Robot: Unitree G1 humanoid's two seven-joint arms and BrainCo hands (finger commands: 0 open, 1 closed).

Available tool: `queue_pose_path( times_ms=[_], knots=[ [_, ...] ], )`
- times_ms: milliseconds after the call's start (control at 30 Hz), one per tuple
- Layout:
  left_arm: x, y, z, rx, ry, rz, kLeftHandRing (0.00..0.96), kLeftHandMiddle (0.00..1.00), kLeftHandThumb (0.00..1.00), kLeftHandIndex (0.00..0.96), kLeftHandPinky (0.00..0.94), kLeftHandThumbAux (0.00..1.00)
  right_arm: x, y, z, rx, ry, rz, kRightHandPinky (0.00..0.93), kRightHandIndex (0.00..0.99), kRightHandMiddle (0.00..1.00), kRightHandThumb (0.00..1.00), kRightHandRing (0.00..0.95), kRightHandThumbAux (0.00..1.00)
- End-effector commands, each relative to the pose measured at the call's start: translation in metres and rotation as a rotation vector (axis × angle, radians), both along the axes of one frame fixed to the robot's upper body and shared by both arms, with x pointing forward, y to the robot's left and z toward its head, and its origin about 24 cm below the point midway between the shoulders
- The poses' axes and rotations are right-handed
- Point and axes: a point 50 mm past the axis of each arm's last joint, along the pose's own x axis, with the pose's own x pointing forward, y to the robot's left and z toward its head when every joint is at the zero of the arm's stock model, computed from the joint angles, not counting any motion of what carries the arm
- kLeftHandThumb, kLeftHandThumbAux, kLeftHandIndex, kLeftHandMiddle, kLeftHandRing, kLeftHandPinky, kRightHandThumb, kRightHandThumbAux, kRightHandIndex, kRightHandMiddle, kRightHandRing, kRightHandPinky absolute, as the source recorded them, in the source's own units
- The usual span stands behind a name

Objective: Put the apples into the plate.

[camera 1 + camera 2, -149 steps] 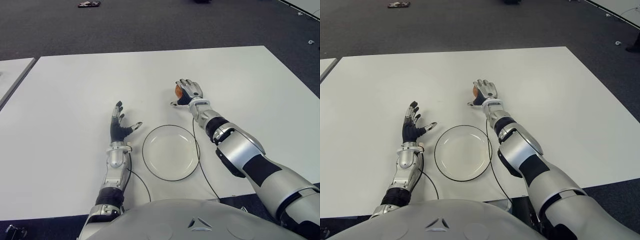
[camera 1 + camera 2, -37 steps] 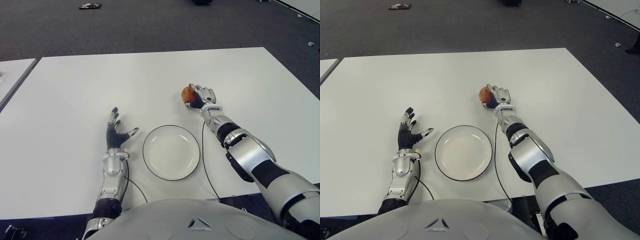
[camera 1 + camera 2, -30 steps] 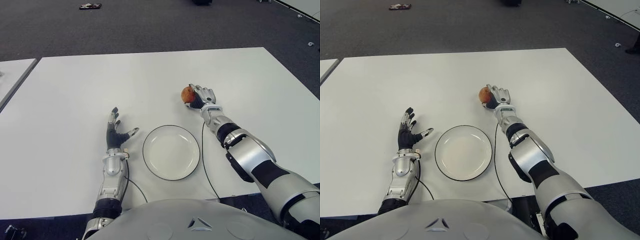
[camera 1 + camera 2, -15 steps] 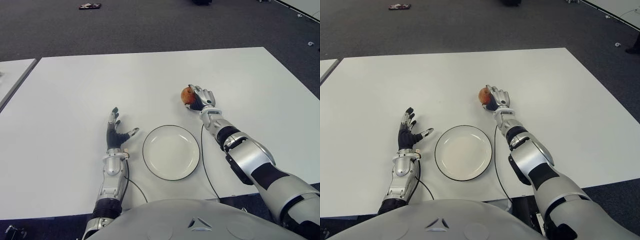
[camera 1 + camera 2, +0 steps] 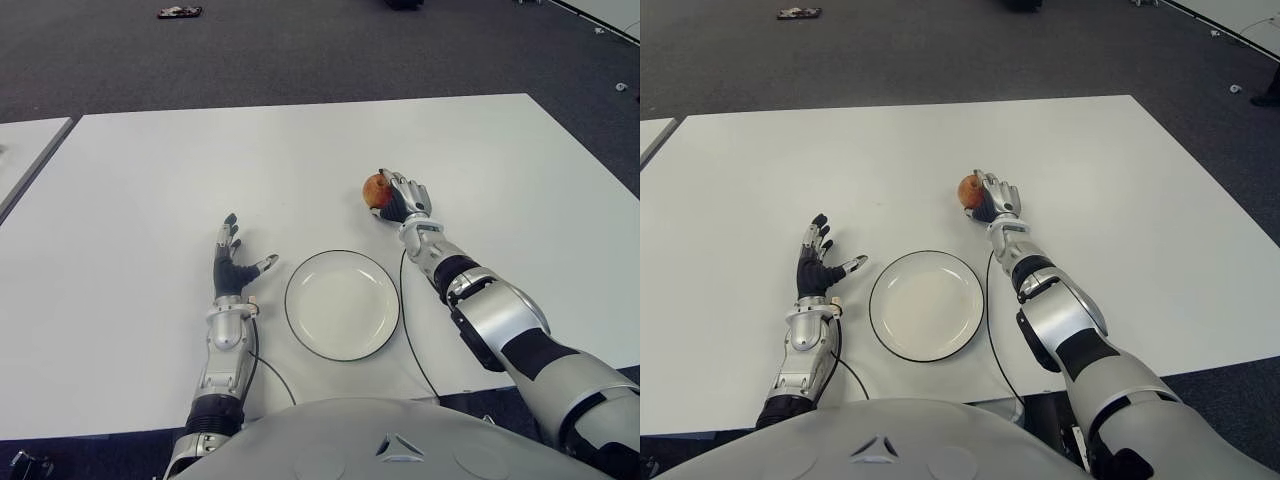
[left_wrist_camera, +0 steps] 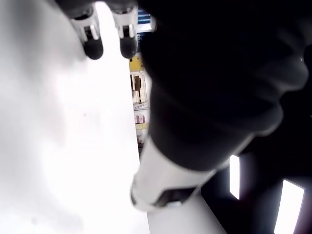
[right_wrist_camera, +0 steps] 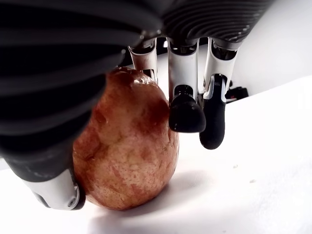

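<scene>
1. Left eye view: the right hand (image 5: 405, 203) is gripping the round reddish-orange apple (image 5: 376, 188) beyond the black-rimmed white round plate (image 5: 342, 304), having drawn it slightly nearer; the plate is empty.
2. Right eye view: the left hand (image 5: 818, 266) is showing left of the plate, fingers spread, holding nothing.
3. Right wrist view: fingers (image 7: 186, 113) and thumb are clasping the apple, which is touching the white surface (image 7: 253, 190), not yet lifted.
</scene>
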Motion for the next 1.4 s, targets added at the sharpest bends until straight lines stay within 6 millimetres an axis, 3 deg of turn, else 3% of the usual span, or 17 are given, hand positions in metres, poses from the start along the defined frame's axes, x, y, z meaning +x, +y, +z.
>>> queue_pose_path(
  times_ms=[33,833,1400],
  knots=[
    [0.001,0.0,-0.006,-0.005,0.034,0.005,0.017,0.018,0.0,0.0,0.038,0.473,-0.014,0.001,-0.019,0.049,0.077,-0.034,0.852,0.44,0.848,0.739,0.84,0.712],
    [0.006,-0.001,-0.008,-0.002,0.034,0.001,0.017,0.019,0.0,0.0,0.032,0.462,0.0,0.003,0.002,0.084,-0.029,-0.025,0.86,0.439,0.878,0.745,0.866,0.713],
    [0.009,-0.004,-0.008,-0.008,0.025,-0.008,0.014,0.019,0.0,0.0,0.027,0.464,0.024,0.007,0.039,0.102,-0.126,0.069,0.847,0.439,0.867,0.747,0.86,0.712]
  ],
)
